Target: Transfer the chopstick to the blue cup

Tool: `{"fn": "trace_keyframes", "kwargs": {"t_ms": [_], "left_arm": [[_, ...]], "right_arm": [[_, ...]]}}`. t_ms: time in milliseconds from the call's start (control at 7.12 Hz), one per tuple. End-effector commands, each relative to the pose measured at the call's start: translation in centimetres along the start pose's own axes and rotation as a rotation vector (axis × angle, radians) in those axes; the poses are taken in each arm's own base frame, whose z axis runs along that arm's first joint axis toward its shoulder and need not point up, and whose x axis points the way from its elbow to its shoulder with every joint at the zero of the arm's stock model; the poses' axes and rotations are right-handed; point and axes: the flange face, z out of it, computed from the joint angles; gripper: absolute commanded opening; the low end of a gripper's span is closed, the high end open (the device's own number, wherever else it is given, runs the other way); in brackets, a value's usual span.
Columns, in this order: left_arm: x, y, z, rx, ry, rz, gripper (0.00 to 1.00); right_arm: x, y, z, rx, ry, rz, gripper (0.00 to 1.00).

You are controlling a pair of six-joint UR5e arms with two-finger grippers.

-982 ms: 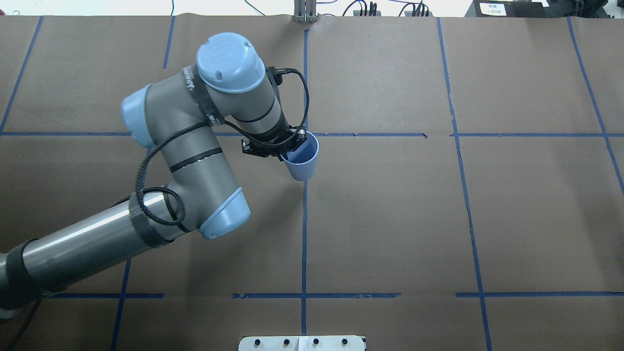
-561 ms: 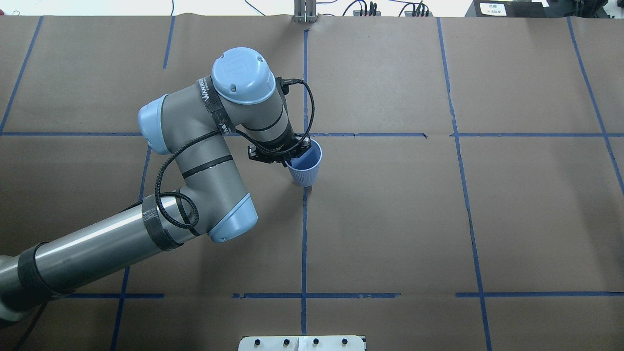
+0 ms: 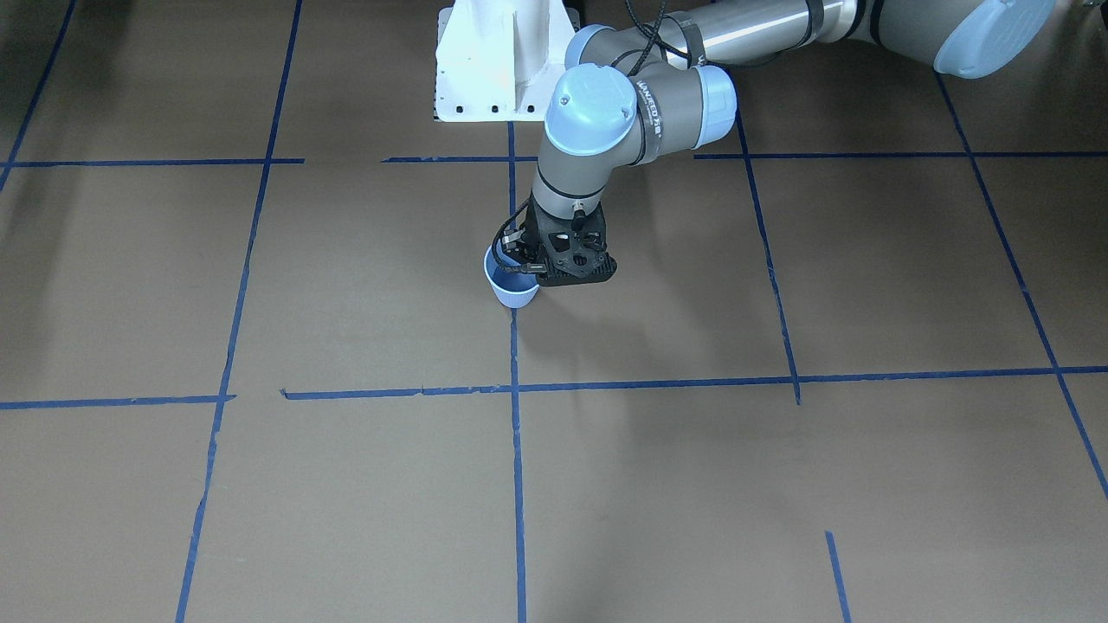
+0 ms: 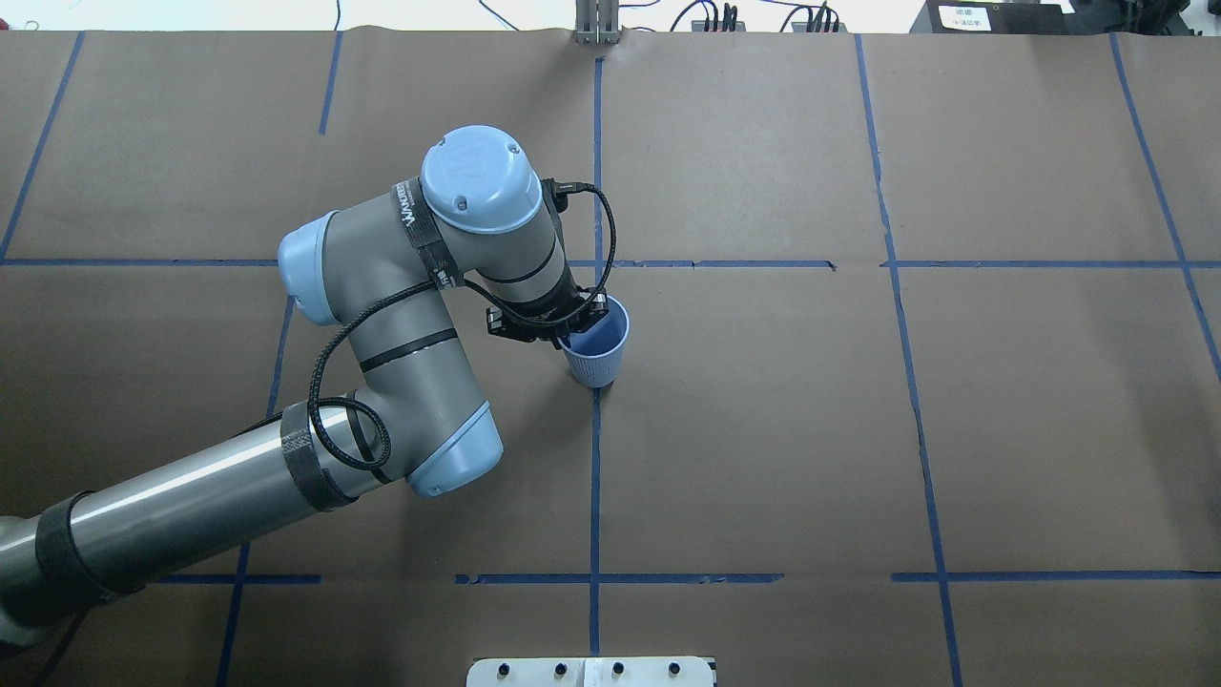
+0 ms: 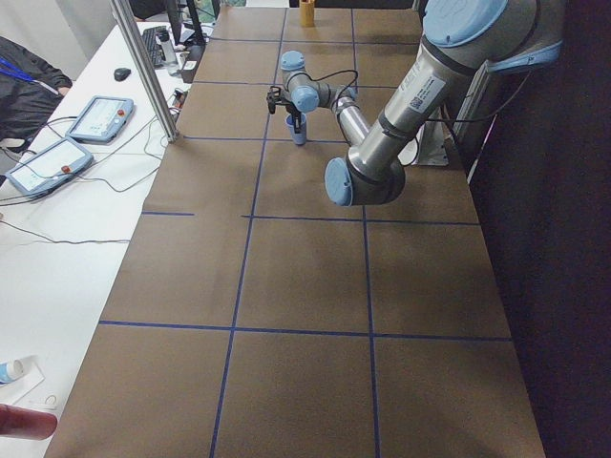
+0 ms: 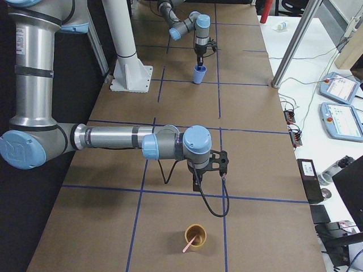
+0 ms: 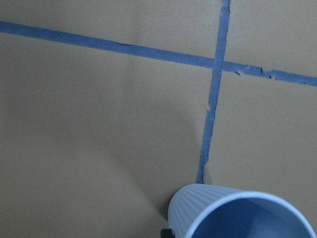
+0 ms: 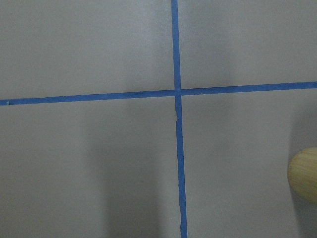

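The blue cup (image 4: 598,358) stands upright on the vertical blue tape line at the table's middle. It also shows in the front view (image 3: 514,294) and the left wrist view (image 7: 237,214). My left gripper (image 4: 570,331) is shut on the cup's rim, one finger inside and one outside, as the front view (image 3: 530,271) also shows. The pink chopstick (image 6: 189,244) leans in a tan cup (image 6: 195,235) near the table's right end. My right gripper (image 6: 196,185) hangs above the table short of that cup. I cannot tell if it is open or shut.
The table is covered in brown paper with blue tape lines (image 4: 593,477). The white robot base (image 3: 498,61) stands at the robot's edge. The tan cup's rim shows at the right edge of the right wrist view (image 8: 303,174). Tablets and cables lie on a side bench (image 6: 340,113).
My left arm has moved toward the robot's side and down with the blue cup. The cup was about as upright a second ago as it is now.
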Motion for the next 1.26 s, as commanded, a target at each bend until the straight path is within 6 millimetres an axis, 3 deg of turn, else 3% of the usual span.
{"fn": "trace_keyframes", "kwargs": {"t_ms": [0, 281, 561, 702, 842, 982, 1123], "left_arm": [[-0.4, 0.4, -0.6, 0.001, 0.008, 0.002, 1.0], [-0.9, -0.3, -2.4, 0.01, 0.022, -0.002, 1.0], [-3.1, -2.5, -9.6, -0.051, 0.001, 0.018, 1.0], [-5.4, -1.2, -13.5, -0.052, -0.047, 0.079, 1.0], [-10.5, -1.7, -16.5, -0.024, -0.068, 0.116, 1.0], [-16.0, -1.4, -18.1, -0.003, -0.081, 0.189, 1.0], [-18.8, -3.0, -19.4, 0.023, -0.096, 0.219, 1.0]], "right_arm": [[0.0, 0.0, 0.0, -0.001, 0.0, 0.0, 1.0], [0.2, 0.0, 0.2, -0.004, 0.0, -0.003, 1.0], [0.4, 0.0, 0.3, -0.006, 0.001, 0.0, 1.0], [0.5, 0.1, 0.4, -0.008, 0.002, -0.001, 1.0], [0.8, 0.3, 0.6, -0.012, 0.004, -0.004, 1.0], [3.4, 0.7, 0.2, -0.001, 0.006, -0.023, 1.0], [6.6, 0.8, -0.5, 0.017, 0.009, -0.056, 1.0]]}}
